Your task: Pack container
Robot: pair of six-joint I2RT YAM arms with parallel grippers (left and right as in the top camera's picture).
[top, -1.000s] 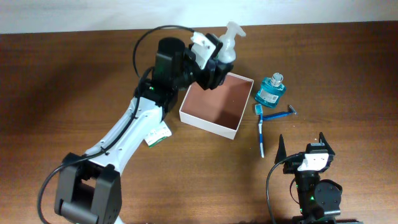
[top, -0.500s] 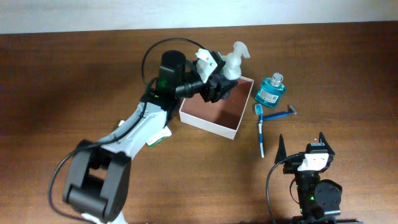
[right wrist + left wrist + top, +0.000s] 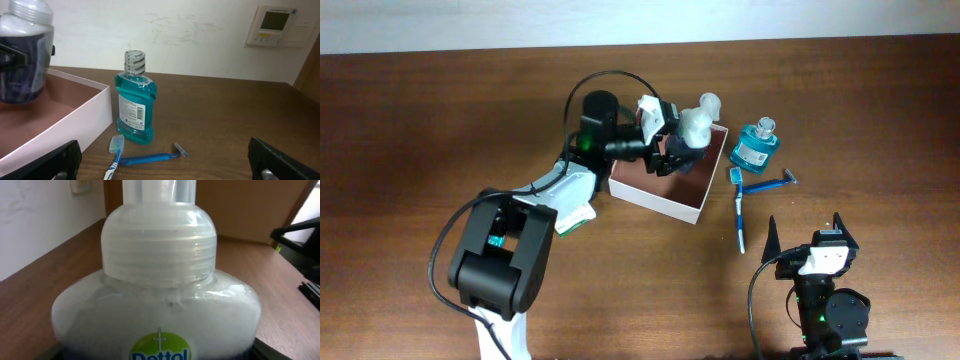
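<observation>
Though the container [image 3: 655, 175] sits mid-tabletop [image 3: 440, 120] with its visible floor bare, packing looks barely begun. The left end effector [image 3: 672, 145] grasps a soap pump bottle [image 3: 696, 122] above it, and the right end effector [image 3: 805, 235] gapes idle. Mouthwash bottle [image 3: 755, 146], toothbrush [image 3: 739, 212] and razor [image 3: 772, 183] lie outside.

The overhead view looks straight down on the whole desk [image 3: 420, 150] around the container [image 3: 665, 185]. The left wrist view sits at the container's far edge, so near a pump bottle [image 3: 159, 305] that it fills the picture. The right wrist view is low, well off the container's near side, facing level toward the wall [image 3: 175, 35]; with the overhead it shares container, pump bottle and teal bottle [image 3: 134, 110].
</observation>
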